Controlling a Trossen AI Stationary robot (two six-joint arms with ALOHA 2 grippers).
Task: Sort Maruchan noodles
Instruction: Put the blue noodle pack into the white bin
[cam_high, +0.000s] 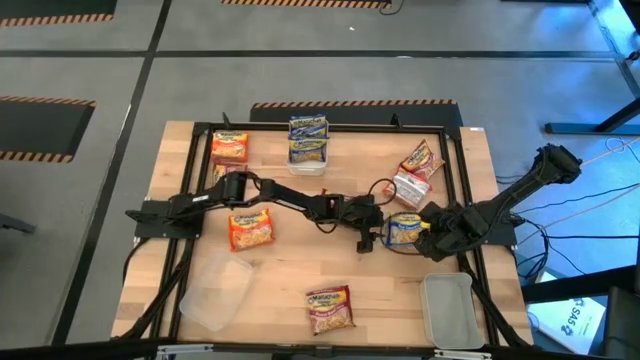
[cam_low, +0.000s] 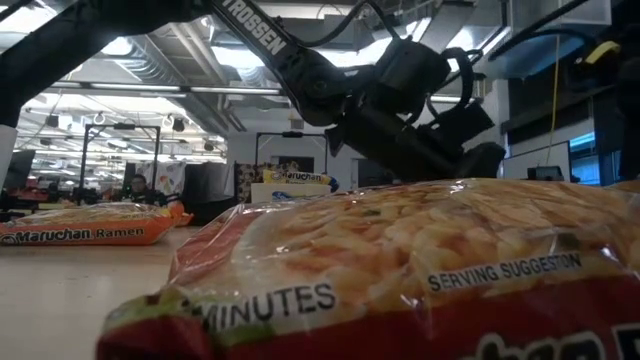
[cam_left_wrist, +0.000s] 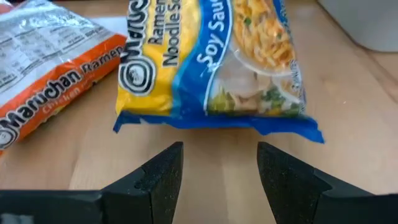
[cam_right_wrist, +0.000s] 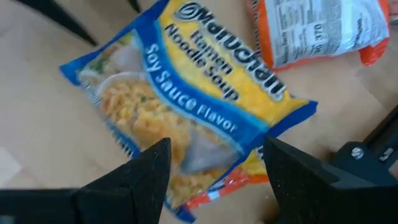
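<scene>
While both arms reach toward the middle of the table, I read the overhead first: the left gripper (cam_high: 368, 238) and the right gripper (cam_high: 425, 232) face each other across one blue soy-sauce packet (cam_high: 404, 229), which lies flat between them. Behind the left arm, a blue stack (cam_high: 308, 140) of packets sits in a clear tub, with an orange packet (cam_high: 230, 147) beside it. Another orange packet (cam_high: 251, 229) lies beside the left arm. Two red-and-orange packets (cam_high: 417, 172) sit just beyond the blue one; a red packet (cam_high: 329, 307) lies alone on the operator side. An empty clear tub (cam_high: 215, 292) and an empty grey tub (cam_high: 447, 308) wait there too.

Low view: a red packet (cam_low: 400, 270) fills the foreground; an orange one (cam_low: 85, 228) lies well off; an arm hangs above, fingers not readable.

Left wrist: the left gripper (cam_left_wrist: 219, 171) is spread and empty, the blue packet (cam_left_wrist: 211, 62) just ahead of its tips, flat on the wood.

Right wrist: the right gripper (cam_right_wrist: 214, 165) is spread, tips straddling the blue packet (cam_right_wrist: 186, 118) from above; nothing gripped yet as far as I can tell.

My judgement: sorting is early. Only the blues look grouped; at least six packets remain loose.
</scene>
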